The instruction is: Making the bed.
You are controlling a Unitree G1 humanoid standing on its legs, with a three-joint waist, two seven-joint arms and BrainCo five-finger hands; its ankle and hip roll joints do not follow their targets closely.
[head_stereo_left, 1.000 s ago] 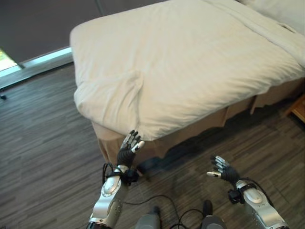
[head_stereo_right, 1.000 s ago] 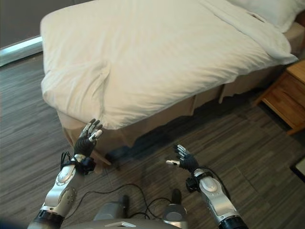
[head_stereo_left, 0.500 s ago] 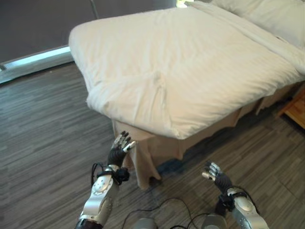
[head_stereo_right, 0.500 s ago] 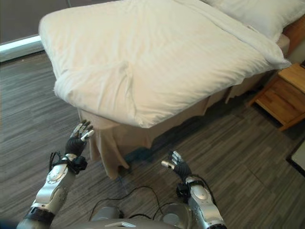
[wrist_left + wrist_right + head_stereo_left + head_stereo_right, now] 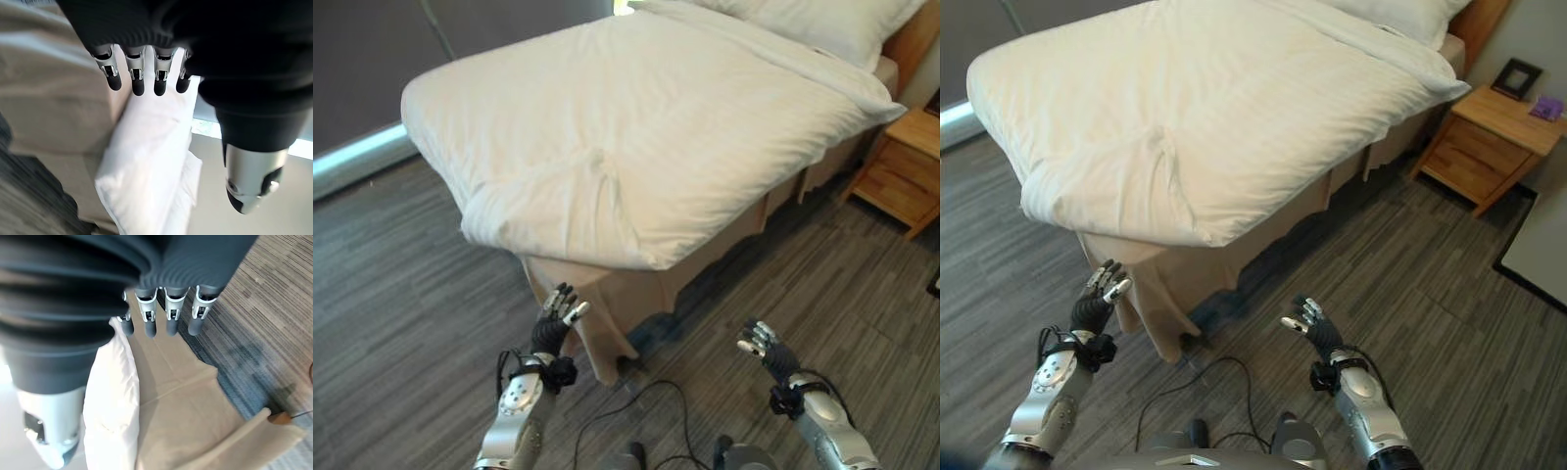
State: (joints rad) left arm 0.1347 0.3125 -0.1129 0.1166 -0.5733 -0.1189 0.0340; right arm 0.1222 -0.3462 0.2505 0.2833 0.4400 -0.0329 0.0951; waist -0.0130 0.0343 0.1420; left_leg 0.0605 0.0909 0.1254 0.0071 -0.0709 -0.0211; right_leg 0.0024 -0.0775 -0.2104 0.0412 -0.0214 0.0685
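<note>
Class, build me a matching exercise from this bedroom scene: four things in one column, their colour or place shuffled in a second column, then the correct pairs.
Things
1. duvet
2. bed skirt
3. nightstand
4. left hand

Descriptions
A. light wood, beside the bed's head
B. white, folded back at the near corner
C. raised, open, before the bed's corner
D. tan, hanging to the floor

Pairs: 1-B, 2-D, 3-A, 4-C

I see the bed (image 5: 656, 108) ahead of me, its near corner sticking out between my two hands. The blanket (image 5: 607, 147) lies on top and hangs over the bed skirt (image 5: 607, 304). Pillows (image 5: 822, 20) lie at the far end. A nightstand (image 5: 1489, 142) stands to the right, beside the bed.
</note>
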